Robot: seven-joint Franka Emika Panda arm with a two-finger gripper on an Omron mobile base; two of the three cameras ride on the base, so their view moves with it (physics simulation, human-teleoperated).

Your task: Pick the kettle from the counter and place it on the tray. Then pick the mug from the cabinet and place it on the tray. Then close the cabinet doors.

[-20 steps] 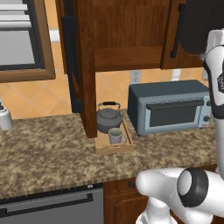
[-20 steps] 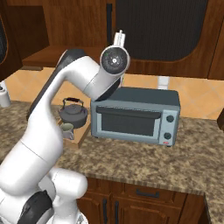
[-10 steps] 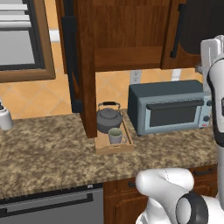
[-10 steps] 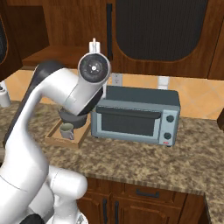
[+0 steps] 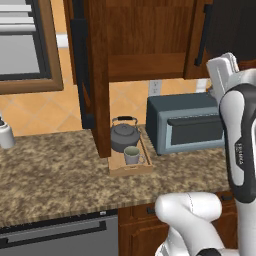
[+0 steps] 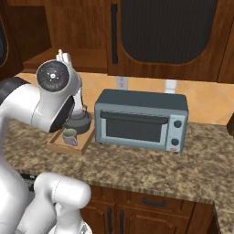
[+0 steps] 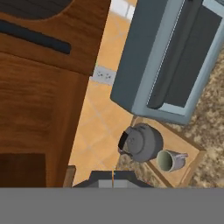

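The dark grey kettle (image 5: 124,136) (image 6: 81,120) (image 7: 143,142) stands on the light wooden tray (image 5: 131,170) (image 6: 65,146) (image 7: 191,150) on the granite counter (image 5: 50,170). The pale mug (image 5: 132,155) (image 6: 70,136) (image 7: 168,160) sits on the same tray, in front of the kettle. My gripper (image 7: 113,178) is shut with nothing in it, raised high above tray and toaster oven, looking down at them. The cabinet's left door (image 5: 83,70) stands swung open, edge-on. Its right door (image 5: 227,25) (image 6: 164,32) looks shut. The wooden shelf (image 5: 145,67) (image 6: 55,61) shows inside.
A grey-blue toaster oven (image 5: 185,122) (image 6: 141,119) (image 7: 170,57) stands on the counter right of the tray. A white bottle-like thing (image 5: 5,135) sits at the far left. A wall outlet (image 5: 155,87) is behind the tray. Lower drawers (image 6: 151,203) lie under the counter.
My arm has swung: in the right base view its big joint has moved left and down, now in front of the kettle. Kettle, mug and tray have stayed put. The gripper stays shut.
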